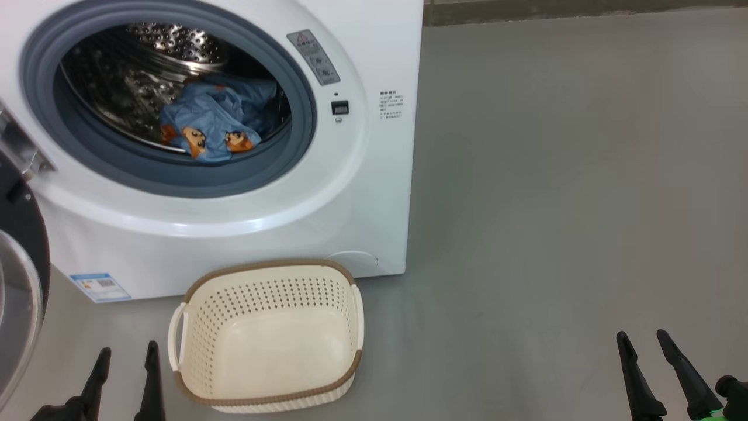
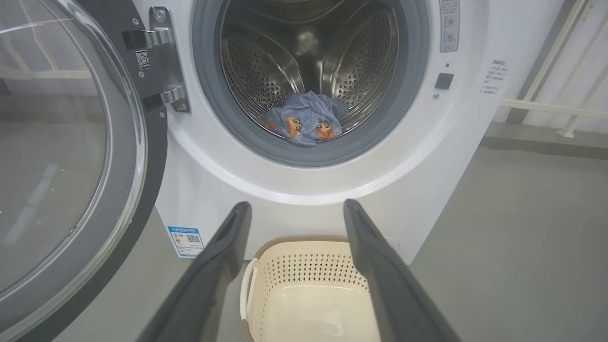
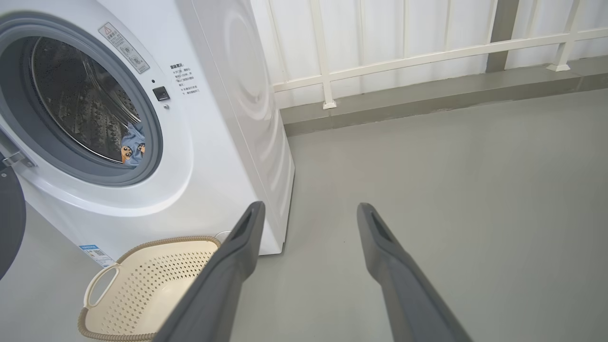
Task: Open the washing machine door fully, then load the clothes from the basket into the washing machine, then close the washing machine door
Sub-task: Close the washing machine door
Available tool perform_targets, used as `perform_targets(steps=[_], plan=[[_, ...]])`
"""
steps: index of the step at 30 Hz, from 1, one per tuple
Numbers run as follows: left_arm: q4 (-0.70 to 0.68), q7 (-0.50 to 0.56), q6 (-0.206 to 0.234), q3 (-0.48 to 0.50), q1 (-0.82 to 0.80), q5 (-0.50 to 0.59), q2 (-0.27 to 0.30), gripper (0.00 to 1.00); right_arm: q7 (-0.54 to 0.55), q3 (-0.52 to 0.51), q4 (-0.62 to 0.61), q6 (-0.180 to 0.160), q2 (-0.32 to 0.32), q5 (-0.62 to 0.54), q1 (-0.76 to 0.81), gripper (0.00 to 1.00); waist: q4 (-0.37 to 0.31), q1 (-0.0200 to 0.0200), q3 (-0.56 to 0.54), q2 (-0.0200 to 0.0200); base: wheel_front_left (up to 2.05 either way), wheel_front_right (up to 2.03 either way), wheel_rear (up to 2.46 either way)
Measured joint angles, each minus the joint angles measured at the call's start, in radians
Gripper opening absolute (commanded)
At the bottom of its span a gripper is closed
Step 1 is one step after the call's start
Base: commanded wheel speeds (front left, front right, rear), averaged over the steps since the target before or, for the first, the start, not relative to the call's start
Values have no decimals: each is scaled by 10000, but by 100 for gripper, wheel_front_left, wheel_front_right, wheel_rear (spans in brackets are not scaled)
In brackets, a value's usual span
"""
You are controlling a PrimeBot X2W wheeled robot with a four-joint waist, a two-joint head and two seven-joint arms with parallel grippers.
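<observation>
The white washing machine [image 1: 374, 193] [image 2: 427, 180] [image 3: 223, 142] stands with its round black-rimmed door [image 1: 23, 275] [image 2: 71, 156] swung wide to the left. Blue clothes [image 1: 216, 120] [image 2: 304, 118] [image 3: 133, 145] with orange cartoon prints lie at the front of the steel drum. On the floor before the machine sits the cream basket [image 1: 266, 336] [image 2: 304, 289] [image 3: 142, 289], nothing inside it. My left gripper [image 1: 127, 354] [image 2: 297, 209] is open, low at the left of the basket. My right gripper [image 1: 643, 339] [image 3: 308, 209] is open over bare floor at the right.
Grey floor [image 1: 555, 204] stretches to the right of the machine. A white railing [image 3: 403, 52] and a low grey kerb [image 3: 427, 95] run along the back wall. The open door takes up the space at the far left.
</observation>
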Motion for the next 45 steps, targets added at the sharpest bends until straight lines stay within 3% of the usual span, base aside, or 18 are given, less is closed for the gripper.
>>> perform_targets(steps=[22,33,45], plan=[[-199,0,0,-10,128,-173,-63,100,0,293,81,2,77,12,-1,100,469,1,-48,0,-22,22,0],[-224,0,0,397,291,-376,-259,100,0,1011,272,2,-13,46,-201,100,1428,0,-49,0,0,0,0],[-209,2,0,550,548,-696,-360,100,2,2104,560,2,-389,115,-1039,100,3108,0,-10,0,0,0,0]])
